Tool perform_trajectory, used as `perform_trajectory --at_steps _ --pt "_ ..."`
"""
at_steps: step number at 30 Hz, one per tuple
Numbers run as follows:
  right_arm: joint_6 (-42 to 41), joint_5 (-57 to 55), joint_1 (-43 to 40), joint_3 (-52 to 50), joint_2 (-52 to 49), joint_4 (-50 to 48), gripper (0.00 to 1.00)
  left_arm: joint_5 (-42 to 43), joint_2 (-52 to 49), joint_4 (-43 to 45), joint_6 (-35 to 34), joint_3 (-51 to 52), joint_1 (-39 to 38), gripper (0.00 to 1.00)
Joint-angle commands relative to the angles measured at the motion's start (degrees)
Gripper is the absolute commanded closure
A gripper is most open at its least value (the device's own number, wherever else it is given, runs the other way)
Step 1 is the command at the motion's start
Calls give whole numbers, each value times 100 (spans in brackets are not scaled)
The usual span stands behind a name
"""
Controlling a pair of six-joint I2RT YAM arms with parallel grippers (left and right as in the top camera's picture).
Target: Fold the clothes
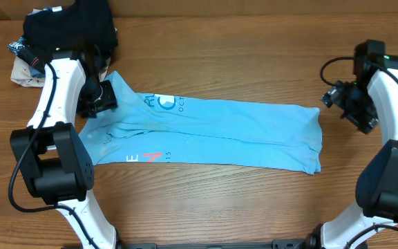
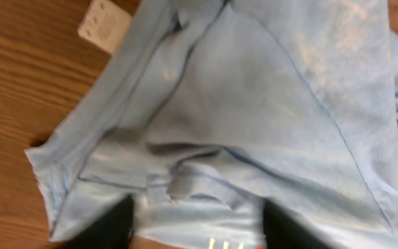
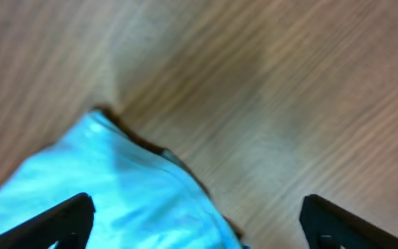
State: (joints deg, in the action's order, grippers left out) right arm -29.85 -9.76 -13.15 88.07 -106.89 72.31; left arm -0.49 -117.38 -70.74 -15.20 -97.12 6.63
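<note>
Over T-shirt (image 1: 213, 131) end | left gripper (image 2: 199, 228) tilted down, fingers (image 2: 112, 225) parted, empty | right gripper (image 3: 199, 221) beside hem, spread wide

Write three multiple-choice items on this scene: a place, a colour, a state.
1. The dark garment pile lies: A) by the left arm B) by the right arm C) mid-table.
2. The T-shirt is: A) white B) light blue C) red.
3. The right end effector is: A) shut on the T-shirt B) shut, empty C) open.
Key: A, the pile sits top left in the overhead view; B, its cloth is sky blue; C, its jaws stand wide apart.
</note>
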Motion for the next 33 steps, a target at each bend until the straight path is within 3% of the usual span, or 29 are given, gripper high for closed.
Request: perform_trajectory --at_steps 1,5,10,18,33 --pt "168 144 -402 28 15 48 0 201 -15 -66 -42 -136 9 19" --pt "999 1003 -769 -297 15 -243 0 201 -15 -63 -44 -136 9 6" --pt "2312 2415 -1047 -874 15 -774 0 201 -15 -59 -46 -136 9 0" --pt "2352 2809 -1283 -1493 15 -1147 0 201 -15 -61 -46 -136 9 0" --pt "3486 4009 -1340 -2503 15 -1825 0 203 -15 -61 -48 -136 9 0"
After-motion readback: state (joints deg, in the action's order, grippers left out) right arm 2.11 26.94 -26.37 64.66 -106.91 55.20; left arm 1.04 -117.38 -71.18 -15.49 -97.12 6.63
